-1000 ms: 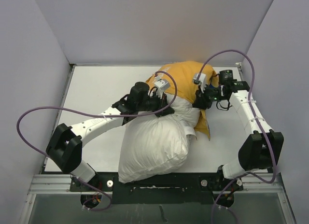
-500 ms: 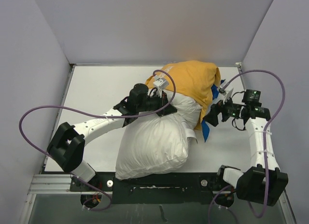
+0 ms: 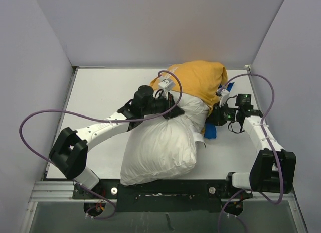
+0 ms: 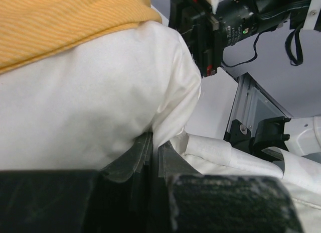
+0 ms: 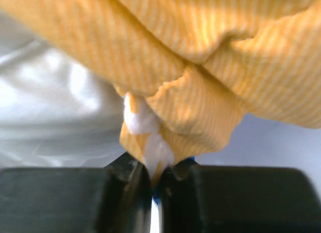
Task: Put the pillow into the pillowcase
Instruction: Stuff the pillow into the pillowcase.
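You are looking at the white table (image 3: 100, 92), and the pillow (image 3: 160, 147) is lying on its middle-right part, w/ the bare near end bulging toward the table's near edge, between the two arm bases. The pillowcase (image 3: 198, 80) is covering only the far end of the pillow, approx. the top third. Its mustard-yellow side is facing up, and a small blue part is showing at its right edge, low beside the right arm. The left arm (image 3: 105, 126) is reaching diagonally from the near-left corner to the place where the yellow edge is meeting the white fabric. The right arm (image 3: 261, 135) is bending in from the right side. The left gripper (image 4: 154, 148) is pressing its fingers together, and in the left wrist view a fold of the white pillow fabric is running down between them, so it is pinching the pillow just under the pillowcase edge. The right gripper (image 5: 153, 173) is nearly closed and is squeezing a bunch of yellow pillowcase fabric, w/ a bit of white also caught between the fingers. A small white label (image 3: 199, 137) is hanging at the pillow's right side.
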Tool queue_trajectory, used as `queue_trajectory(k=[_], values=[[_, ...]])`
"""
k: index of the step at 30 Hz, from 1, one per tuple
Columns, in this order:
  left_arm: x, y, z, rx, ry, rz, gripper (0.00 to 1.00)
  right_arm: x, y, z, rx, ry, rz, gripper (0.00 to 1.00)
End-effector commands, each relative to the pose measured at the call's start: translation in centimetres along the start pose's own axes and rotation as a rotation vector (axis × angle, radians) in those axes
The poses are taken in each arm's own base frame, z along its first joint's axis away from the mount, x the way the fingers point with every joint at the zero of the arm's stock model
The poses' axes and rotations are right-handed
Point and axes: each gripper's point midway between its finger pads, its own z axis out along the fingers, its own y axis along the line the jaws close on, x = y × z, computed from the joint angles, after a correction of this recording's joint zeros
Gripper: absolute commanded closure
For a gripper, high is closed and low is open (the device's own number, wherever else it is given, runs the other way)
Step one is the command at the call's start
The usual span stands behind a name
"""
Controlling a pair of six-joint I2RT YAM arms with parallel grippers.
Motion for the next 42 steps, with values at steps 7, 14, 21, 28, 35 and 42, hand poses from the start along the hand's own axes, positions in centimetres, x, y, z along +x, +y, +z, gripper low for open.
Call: queue_trajectory(k=[7, 14, 21, 28, 35, 42], values=[[-10.9, 4.0, -1.0, -0.217, -0.237, 0.134, 1.0, -5.0, 22.3, -10.8, -0.784, -0.158, -0.804, 1.0], [-9.8, 4.9, 1.7, -0.322, -0.275, 0.044, 1.0, -1.8, 14.6, -3.0, -0.545, 0.141, -0.578, 1.0], [-6.3, 1.8, 3.3, -0.115, -0.188, 0.06, 1.0, -5.6, 7.9, -5.0, -0.458, -0.059, -0.319, 1.0], [-10.6, -3.3, -5.0, -0.098, -0.202, 0.34, 0.18, -7.2, 9.0, -7.2, -0.489, -0.159, -0.333, 1.0], [-6.0, -5.4, -10.5, -0.121, 0.066, 0.717, 0.08, -8.0, 9.5, -7.5, -0.51, -0.199, -0.315, 1.0], [-0.8, -0.2, -6.5, -0.291, 0.388, 0.945, 0.02, -9.7, 10.1, -8.6, -0.511, -0.221, -0.341, 1.0]])
